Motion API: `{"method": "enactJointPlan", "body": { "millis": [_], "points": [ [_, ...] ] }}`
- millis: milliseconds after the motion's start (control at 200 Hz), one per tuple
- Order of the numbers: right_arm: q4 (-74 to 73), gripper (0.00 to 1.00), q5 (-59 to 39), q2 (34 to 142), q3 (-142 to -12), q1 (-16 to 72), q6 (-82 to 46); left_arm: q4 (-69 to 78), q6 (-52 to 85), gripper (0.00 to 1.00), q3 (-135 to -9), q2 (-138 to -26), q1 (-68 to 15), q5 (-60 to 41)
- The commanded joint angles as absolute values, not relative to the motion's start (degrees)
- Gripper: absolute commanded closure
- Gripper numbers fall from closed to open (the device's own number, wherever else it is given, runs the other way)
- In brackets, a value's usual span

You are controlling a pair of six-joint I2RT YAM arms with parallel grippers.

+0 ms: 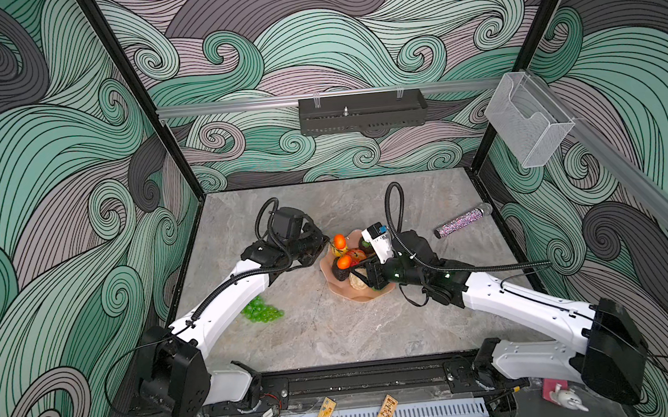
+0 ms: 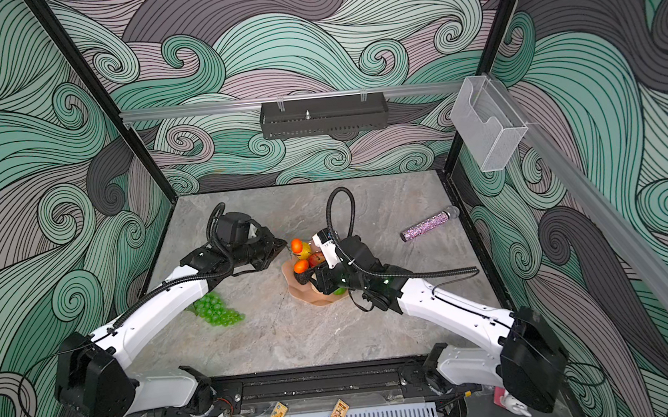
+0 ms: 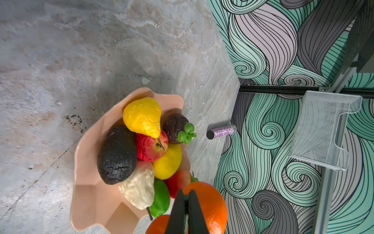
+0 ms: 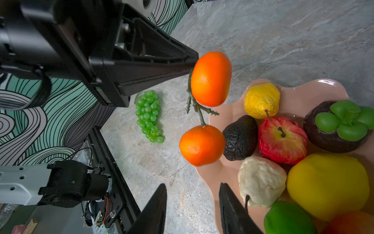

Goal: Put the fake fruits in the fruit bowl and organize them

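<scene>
The left pincer (image 3: 186,195) is pinched tight together on the thin green stem (image 4: 195,105) that joins the two oranges (image 4: 211,79). The pair hangs at the rim of the bowl (image 3: 91,192) on the left arm's side. One orange rides high by the fingertips, the other dangles low at the scalloped edge, just beside the avocado (image 4: 240,137).

The right pincer (image 4: 193,185) sits low by the rim with its jaws apart and nothing gripped. The rim runs close inside one jaw, so I'd say it's placed to steady the dish.

To finish this well, I'd carry the pair further in over the pile before letting go. That low orange is right at the lip and could roll out onto the tabletop (image 4: 283,30). Lower until both fruits rest, then part the jaws.

The stem looks like stiff, twiggy plastic, so the pair should land as one awkward dumbbell. The bare pink patch near the avocado looks like the best target.

The textures in there are mixed: the crinkled apple (image 4: 282,139), the smooth lemon (image 4: 327,184), the bumpy beige pear (image 4: 261,180). The bowl is shallow and crowded.

The grapes (image 4: 149,117), a knobbly green cluster, lie on the tabletop well apart from the bowl.
</scene>
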State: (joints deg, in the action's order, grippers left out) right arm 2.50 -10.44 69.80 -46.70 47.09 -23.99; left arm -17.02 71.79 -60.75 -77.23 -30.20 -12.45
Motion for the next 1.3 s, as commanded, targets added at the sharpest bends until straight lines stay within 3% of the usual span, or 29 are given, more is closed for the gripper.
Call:
{"method": "enactJointPlan", "body": {
  "millis": [0, 295, 740, 1006, 1296],
  "points": [
    [1.17, 0.57, -7.74, 70.82, -48.64, 47.53, -22.39, -15.56, 73.13, 1.00, -61.24, -78.35, -32.00, -11.12],
    [3.10, 0.56, -1.65, 69.70, -49.34, 47.72, -18.19, -16.81, 72.49, 1.00, -61.17, -79.72, -33.80, -9.59],
    [3.61, 0.57, -1.72, 72.04, -50.54, 47.20, -19.07, -16.85, 70.68, 1.00, -62.27, -80.40, -34.80, -9.79],
    [2.24, 0.36, -9.55, 72.08, -49.75, 41.66, -22.24, -19.43, 65.31, 1.00, -65.09, -83.11, -36.44, -10.18],
    [3.50, 0.35, -15.06, 74.00, -50.49, 39.12, -24.86, -24.26, 57.89, 1.00, -70.76, -85.56, -39.62, -8.72]
  ]
}}
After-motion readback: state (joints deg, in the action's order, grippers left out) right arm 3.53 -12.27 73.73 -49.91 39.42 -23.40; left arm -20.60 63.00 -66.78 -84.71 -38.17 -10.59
